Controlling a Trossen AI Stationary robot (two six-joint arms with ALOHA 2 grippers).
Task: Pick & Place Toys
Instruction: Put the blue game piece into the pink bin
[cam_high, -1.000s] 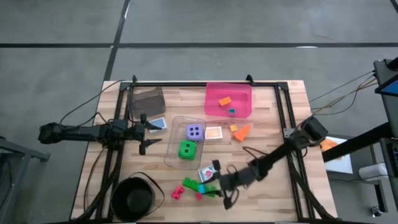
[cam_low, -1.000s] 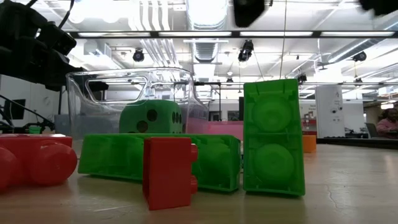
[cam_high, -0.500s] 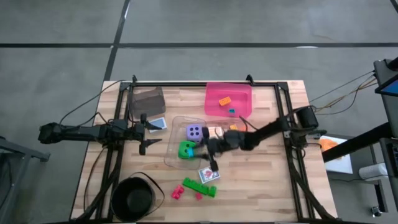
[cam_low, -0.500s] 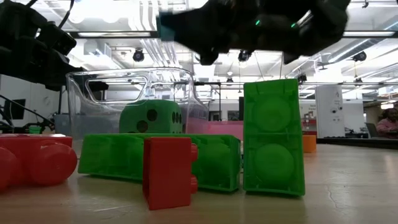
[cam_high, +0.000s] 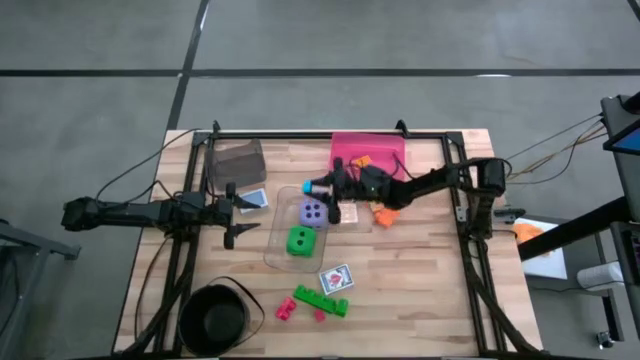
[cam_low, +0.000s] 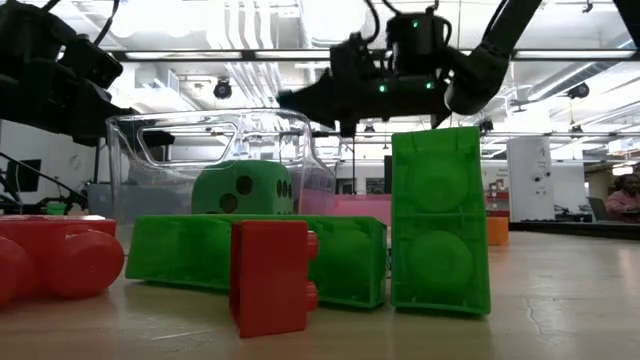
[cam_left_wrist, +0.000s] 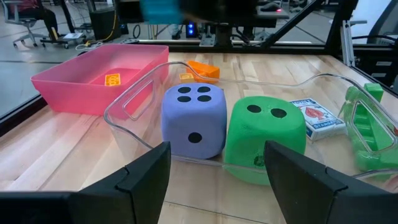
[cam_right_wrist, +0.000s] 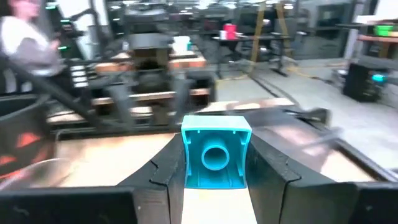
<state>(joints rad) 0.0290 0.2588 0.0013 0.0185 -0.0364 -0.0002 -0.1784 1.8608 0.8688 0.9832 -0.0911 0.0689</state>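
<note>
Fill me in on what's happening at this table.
The robot is sorting toys. The right pincer is shut on a teal brick, carried in the air above the clear bin, beside the pink bin. The clear bin holds a purple die and a green die; the pink bin holds an orange brick. The left pincer waits open at the table's left side. Green bricks, red pieces and a card lie unsorted on the table.
</note>
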